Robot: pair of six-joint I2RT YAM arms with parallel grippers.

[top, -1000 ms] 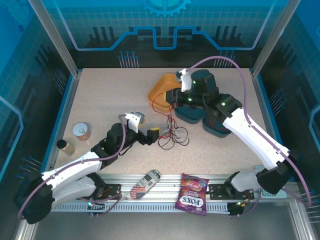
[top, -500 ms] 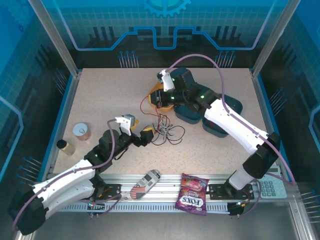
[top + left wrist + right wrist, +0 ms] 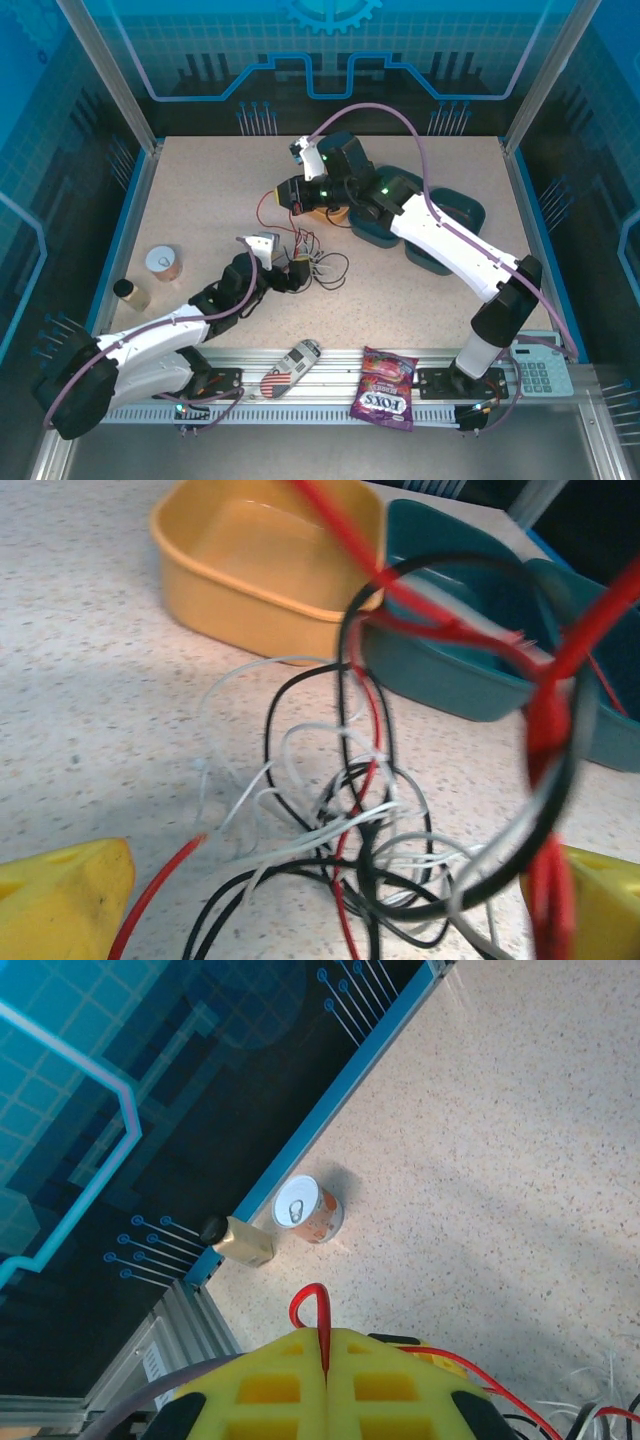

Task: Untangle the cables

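At the table's [image 3: 200, 180] left edge, 1 can [image 3: 163, 262] stood near a small bottle [image 3: 130, 292]. Further right, the left gripper [image 3: 293, 272] sat low over the tabletop with its 2 yellow fingers [image 3: 60, 890] spread wide, gripping nothing. The cables [image 3: 322, 263] lay as 1 loose tangle of red, black and white loops between and just ahead of those fingers. Beyond the tangle, the right gripper [image 3: 292, 194] hung clear of the table, its fingers [image 3: 270, 1385] pressed together on the red cable [image 3: 324, 1312]. A small loop of it stuck out past the fingertips, and the rest ran down toward the heap. Right of that, a yellow tub [image 3: 250, 560] sat just beside 2 teal tubs [image 3: 455, 212].
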